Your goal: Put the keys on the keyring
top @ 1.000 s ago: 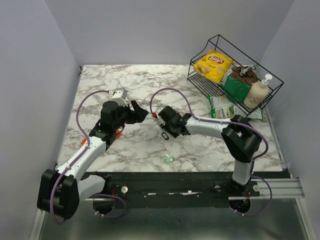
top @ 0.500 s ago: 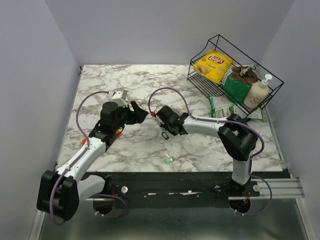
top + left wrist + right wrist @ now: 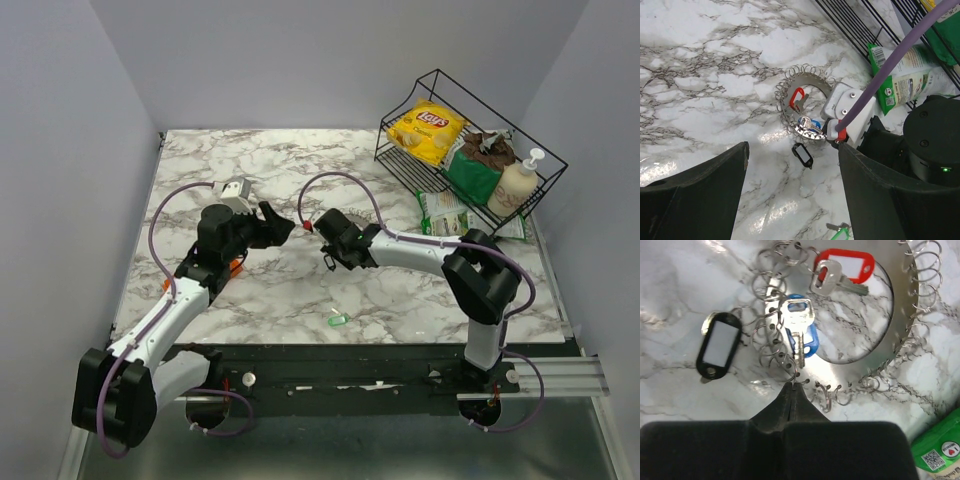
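Observation:
The keyring point(image 3: 855, 365) is a flat silvery hoop edged with several small wire loops; it also shows in the left wrist view point(image 3: 812, 82). A red-headed key point(image 3: 842, 271) and a blue-headed key point(image 3: 801, 332) hang on its loops, and a black tag point(image 3: 717, 345) hangs off its edge. My right gripper point(image 3: 793, 385) is shut on one small loop at the hoop's rim. A green-headed key point(image 3: 338, 320) lies loose on the table nearer the arm bases. My left gripper point(image 3: 792, 200) is open and empty, just left of the keyring point(image 3: 280, 225).
A black wire basket point(image 3: 540, 150) at the back right holds a yellow chip bag point(image 3: 425, 128), a green pack and a soap bottle point(image 3: 515, 185). A green-and-white packet point(image 3: 440, 212) lies on the marble table point(image 3: 200, 160) beside it. A purple cable point(image 3: 345, 185) arcs over the right arm.
My right gripper has shifted slightly up and left with the keyring, and the black tag moved with it. My left gripper has edged slightly back and left. The green key has not moved.

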